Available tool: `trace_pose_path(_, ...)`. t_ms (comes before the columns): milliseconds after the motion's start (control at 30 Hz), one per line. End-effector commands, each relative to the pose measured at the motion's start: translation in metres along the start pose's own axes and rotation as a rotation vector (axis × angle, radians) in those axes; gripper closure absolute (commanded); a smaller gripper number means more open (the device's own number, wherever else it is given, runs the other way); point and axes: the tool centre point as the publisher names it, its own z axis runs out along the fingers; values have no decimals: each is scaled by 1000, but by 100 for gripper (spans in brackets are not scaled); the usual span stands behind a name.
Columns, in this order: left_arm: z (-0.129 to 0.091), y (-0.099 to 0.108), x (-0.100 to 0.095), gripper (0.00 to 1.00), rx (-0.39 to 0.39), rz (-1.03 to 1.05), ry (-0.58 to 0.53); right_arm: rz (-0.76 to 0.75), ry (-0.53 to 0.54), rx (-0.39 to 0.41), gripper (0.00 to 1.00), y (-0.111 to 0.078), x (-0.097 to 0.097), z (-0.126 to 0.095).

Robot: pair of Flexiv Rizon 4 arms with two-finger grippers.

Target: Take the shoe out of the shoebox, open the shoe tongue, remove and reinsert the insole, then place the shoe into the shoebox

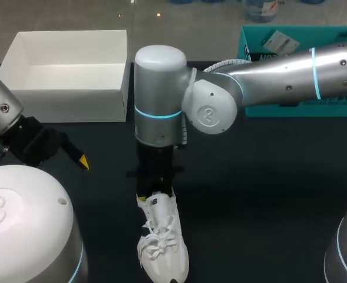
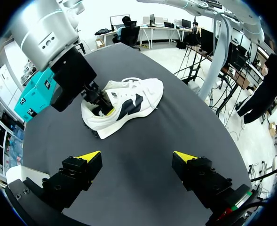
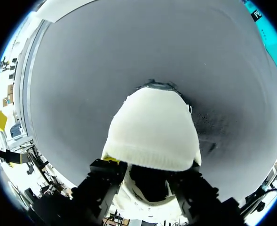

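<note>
Reaching into the heel end of a white lace-up sneaker [image 1: 161, 242], your right end effector [image 2: 99, 104] sits at the shoe's opening.

You have the sneaker out on the dark desk [image 1: 267, 194], toe pointing away from the open white cardboard shoebox [image 1: 67, 106], which stands well apart at the back left. You cannot tell whether the right end effector grips anything. Your left end effector [image 2: 137, 156] hangs over the desk off the sneaker's side, spread wide and holding nothing. A teal box [image 1: 255, 41] sits behind your right arm.
</note>
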Motion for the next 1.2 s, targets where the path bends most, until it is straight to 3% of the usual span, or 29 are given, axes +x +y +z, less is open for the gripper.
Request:
trace_pose_path(33,0,1,-1,0,0,0,3,-7,-10,-5,51,1,7,1)
trace_pose_path(300,0,1,-1,0,0,0,3,-18,-44,-61,50,1,11,-22)
trace_pose_path(500,0,1,-1,0,0,0,3,-10,-74,-108,43,-1,9,-42)
trace_pose_path(667,0,1,-1,0,0,0,3,10,-97,-141,33,-10,6,-62)
trace_pose_path(800,0,1,-1,0,0,0,3,28,-112,-171,11,-23,5,-81)
trace_pose_path(833,0,1,-1,0,0,0,3,30,-116,-175,15,-28,6,-86)
trace_pose_path(867,0,1,-1,0,0,0,3,33,-116,-175,28,-31,6,-89)
trace_pose_path(900,0,1,-1,0,0,0,3,38,-116,-179,52,-35,7,-92)
trace_pose_path(933,0,1,-1,0,0,0,3,44,-114,-175,69,-38,7,-92)
trace_pose_path(967,0,1,-1,0,0,0,3,47,-107,-174,96,-41,7,-92)
trace_pose_path(1000,0,1,-1,0,0,0,3,46,-103,-169,100,-44,7,-90)
trace_pose_path(1200,0,1,-1,0,0,0,3,46,-69,-130,100,-51,8,-72)
